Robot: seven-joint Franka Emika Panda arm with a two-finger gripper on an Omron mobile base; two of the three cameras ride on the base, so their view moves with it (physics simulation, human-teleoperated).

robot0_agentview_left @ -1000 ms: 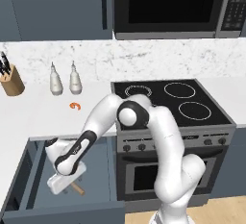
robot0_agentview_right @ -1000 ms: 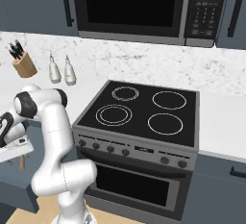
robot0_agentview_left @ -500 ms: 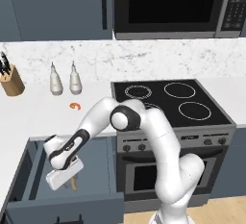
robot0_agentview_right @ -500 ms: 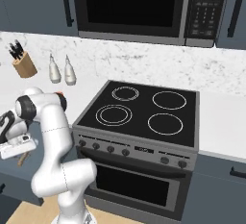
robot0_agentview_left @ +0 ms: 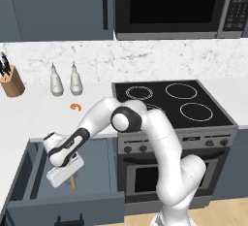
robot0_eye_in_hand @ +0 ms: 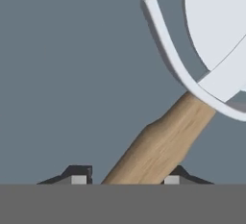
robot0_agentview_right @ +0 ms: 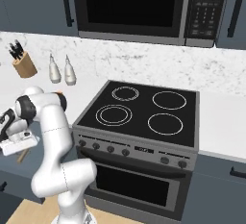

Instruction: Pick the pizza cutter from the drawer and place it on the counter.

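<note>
The pizza cutter lies in the drawer beneath my hand; in the hand view its light wooden handle runs up from between my fingertips to the white guard and disc, the disc cut off by the top and right edges. My gripper has its two tips on either side of the handle, close against it, but the tips are mostly cut off at the bottom, so I cannot tell whether they are already pressing on the wood. From the left base view, only a short brown stub of the handle pokes out below my white hand, and the wheel is hidden under it. The drawer stands pulled open, its slate-blue floor bare around the tool, its front panel cut by the bottom edge. In the right base view my hand sits at the far left edge, and the drawer is hard to make out. Beyond lies the white counter, with a small orange curled item, two bottles and a knife block near the wall. The black stovetop sits to the right.
</note>
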